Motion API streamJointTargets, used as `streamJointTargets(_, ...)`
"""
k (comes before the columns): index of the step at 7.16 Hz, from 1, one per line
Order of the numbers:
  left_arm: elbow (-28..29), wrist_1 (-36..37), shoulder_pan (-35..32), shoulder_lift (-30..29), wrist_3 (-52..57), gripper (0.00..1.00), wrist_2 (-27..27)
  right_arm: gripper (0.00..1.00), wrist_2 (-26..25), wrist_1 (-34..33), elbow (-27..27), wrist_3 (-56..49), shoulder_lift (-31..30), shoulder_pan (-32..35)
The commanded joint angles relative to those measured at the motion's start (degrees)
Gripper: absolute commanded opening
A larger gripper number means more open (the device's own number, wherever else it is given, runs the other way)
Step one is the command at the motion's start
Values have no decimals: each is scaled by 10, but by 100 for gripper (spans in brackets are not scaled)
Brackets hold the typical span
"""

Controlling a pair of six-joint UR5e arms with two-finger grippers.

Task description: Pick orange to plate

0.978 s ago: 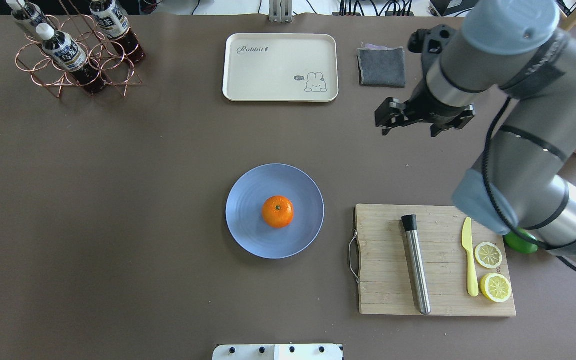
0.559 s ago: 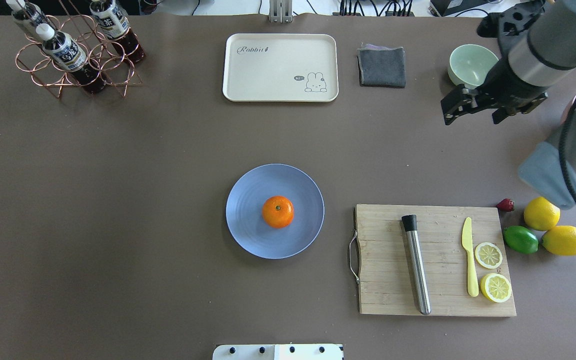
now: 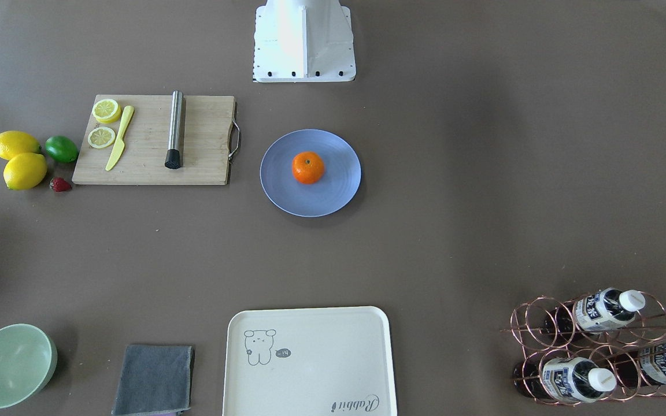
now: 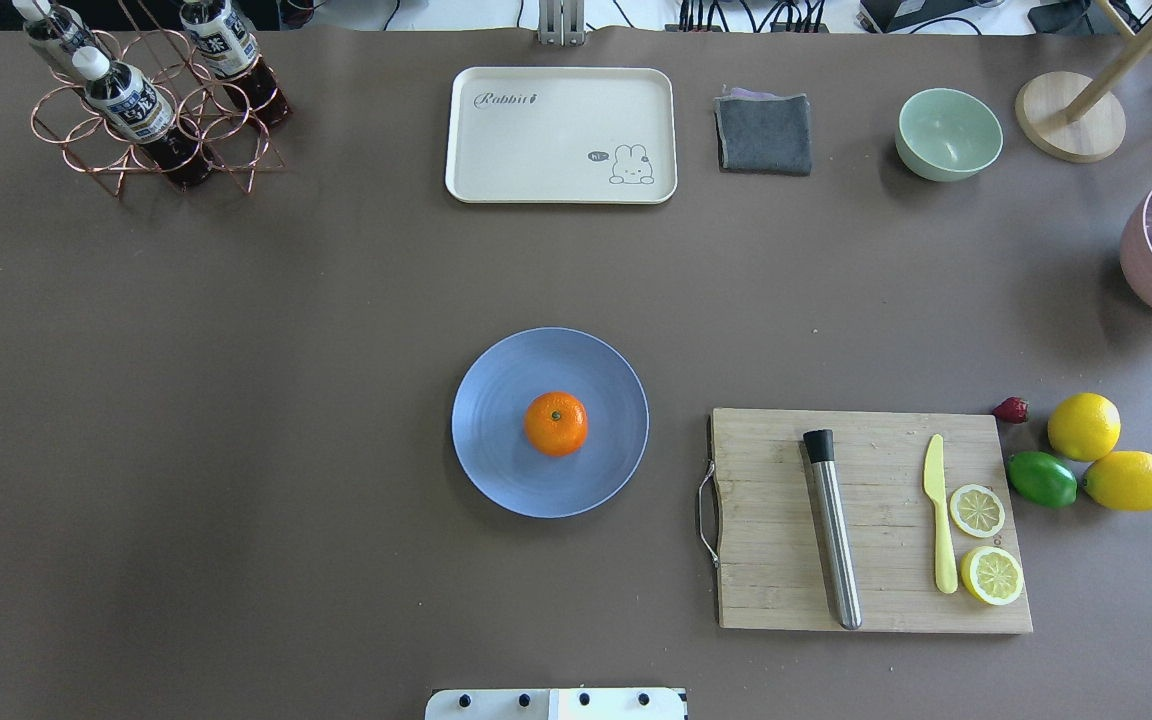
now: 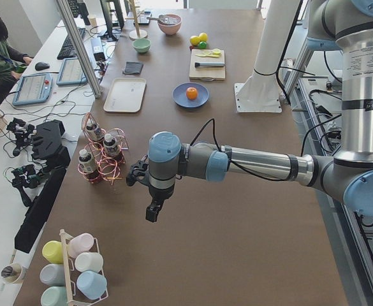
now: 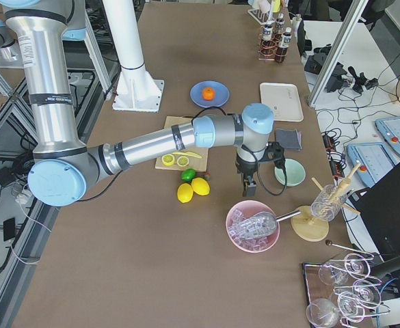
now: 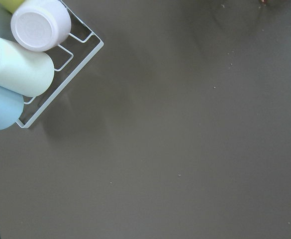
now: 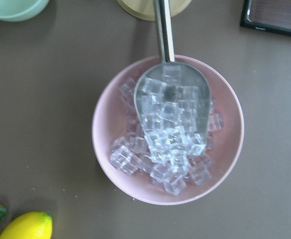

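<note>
The left tool (image 5: 152, 213) hangs over bare bench just beside the copper wire rack (image 4: 86, 160). It shows only in the side view, so I cannot tell how far apart its fingers are, but they hold nothing. A low swing from there could knock the rack's dark-liquid bottles with white caps (image 4: 126, 100). The small round bright-orange orange (image 4: 555, 423) sits near the middle of the round blue-grey plate (image 4: 496, 470), with neither tool near it, so the task looks done. The plate is shallow and the fruit round, so a jolt to the bench or a careless arm sweep could roll it off. Right of the plate, the wooden cutting board (image 4: 776, 560) carries a steel rod (image 4: 833, 540), a yellow plastic knife (image 4: 938, 520) and two lemon slices (image 4: 977, 510). The right tool (image 6: 247, 188) hangs at the far right, and how far apart its fingers are likewise cannot be read. Its wrist camera looks down on the pink bowl (image 8: 105, 149), heaped with clear ice cubes (image 8: 128, 162), where a metal scoop (image 8: 172, 94) rests loaded. A straight drop there would strike the scoop and scatter ice.
</note>
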Motion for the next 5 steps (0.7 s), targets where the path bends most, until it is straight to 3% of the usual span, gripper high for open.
streamJointTargets(1,5,-3,-1,8,2,98,-2,100,4,2,-17,-37,-40,75)
streamJointTargets(5,13,-3,-1,8,2,98,-2,100,10,21,-16,-31,-62,80)
